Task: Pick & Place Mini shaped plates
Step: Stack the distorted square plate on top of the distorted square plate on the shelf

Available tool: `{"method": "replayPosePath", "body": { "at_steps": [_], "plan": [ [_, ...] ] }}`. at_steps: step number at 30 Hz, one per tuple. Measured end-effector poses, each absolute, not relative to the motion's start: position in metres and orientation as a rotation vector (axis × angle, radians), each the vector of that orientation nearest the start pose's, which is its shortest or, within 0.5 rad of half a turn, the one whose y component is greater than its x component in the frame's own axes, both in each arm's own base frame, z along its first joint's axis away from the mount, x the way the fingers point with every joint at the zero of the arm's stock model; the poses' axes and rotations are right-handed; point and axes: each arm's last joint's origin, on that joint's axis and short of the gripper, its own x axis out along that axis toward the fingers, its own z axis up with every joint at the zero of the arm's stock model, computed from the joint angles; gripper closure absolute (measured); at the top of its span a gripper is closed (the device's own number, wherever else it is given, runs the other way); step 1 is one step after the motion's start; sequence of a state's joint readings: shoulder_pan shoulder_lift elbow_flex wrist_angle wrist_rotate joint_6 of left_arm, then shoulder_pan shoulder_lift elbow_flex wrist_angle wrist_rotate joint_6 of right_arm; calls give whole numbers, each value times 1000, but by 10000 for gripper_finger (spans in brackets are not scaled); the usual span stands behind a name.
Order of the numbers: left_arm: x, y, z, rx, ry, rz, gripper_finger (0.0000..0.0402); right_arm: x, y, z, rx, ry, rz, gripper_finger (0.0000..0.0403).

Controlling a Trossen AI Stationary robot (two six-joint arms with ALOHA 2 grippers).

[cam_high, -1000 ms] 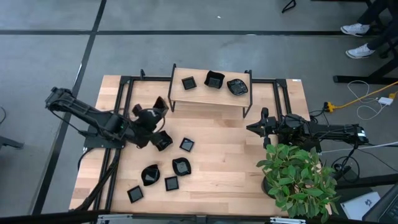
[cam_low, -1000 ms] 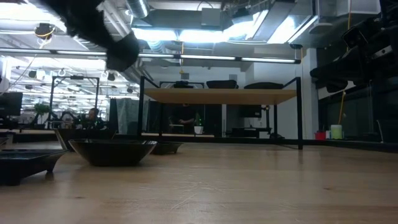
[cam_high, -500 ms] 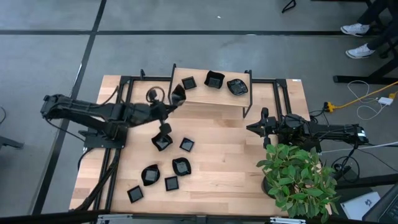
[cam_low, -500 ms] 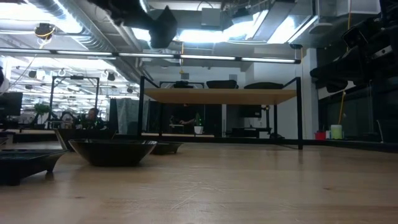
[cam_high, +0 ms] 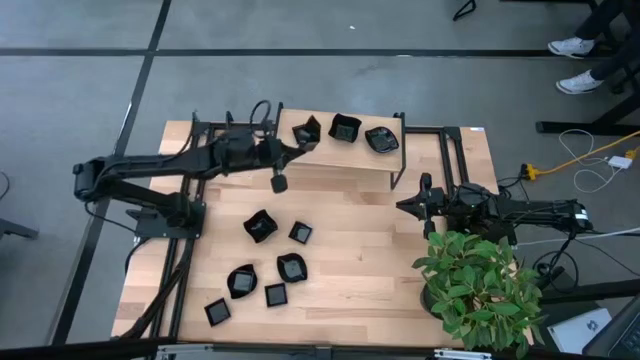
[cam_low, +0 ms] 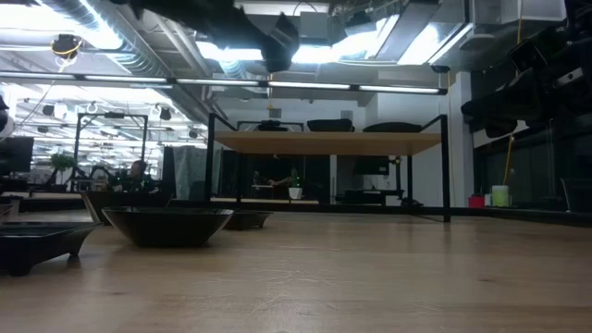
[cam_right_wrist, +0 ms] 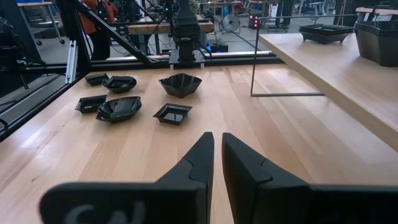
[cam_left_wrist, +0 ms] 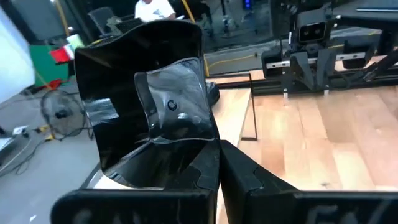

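My left gripper is shut on a glossy black mini plate with a wavy rim and a greyish centre. It holds the plate over the left end of the raised wooden shelf. In the low view the gripper and plate hang high above the shelf top. Three more mini plates rest on the shelf. Several others lie flat on the table. My right gripper waits shut at the table's right side, holding nothing. My left gripper pinches the plate's rim between its two fingers at one edge. The fingers come nearly level from the table's left side. The plate stands on edge above the fingers, its hollow face turned back toward the wrist, lifted clear of shelf and table.
The black metal frame carries the shelf and runs along the table's far side. A potted green plant stands at the near right corner. Bare wood lies between the loose plates and the right arm.
My left gripper has carried the plate up from above the loose plates on the table, toward the far edge and the right, to the shelf's left end. Its wrist has rolled, turning the plate. It has stayed shut on the plate.
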State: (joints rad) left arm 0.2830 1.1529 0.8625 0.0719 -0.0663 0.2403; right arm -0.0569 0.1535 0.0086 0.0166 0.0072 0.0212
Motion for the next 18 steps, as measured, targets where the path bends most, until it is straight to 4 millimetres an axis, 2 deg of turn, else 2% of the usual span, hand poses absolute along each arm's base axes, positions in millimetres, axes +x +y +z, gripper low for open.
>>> {"method": "replayPosePath", "body": {
  "at_steps": [11, 18],
  "plan": [
    [297, 126, 322, 285, 339, 199, 399, 106, -6, 156, 24, 127, -66, 369],
    [325, 151, 325, 345, 435, 188, 399, 106, -6, 156, 24, 127, -65, 369]
  ]
}}
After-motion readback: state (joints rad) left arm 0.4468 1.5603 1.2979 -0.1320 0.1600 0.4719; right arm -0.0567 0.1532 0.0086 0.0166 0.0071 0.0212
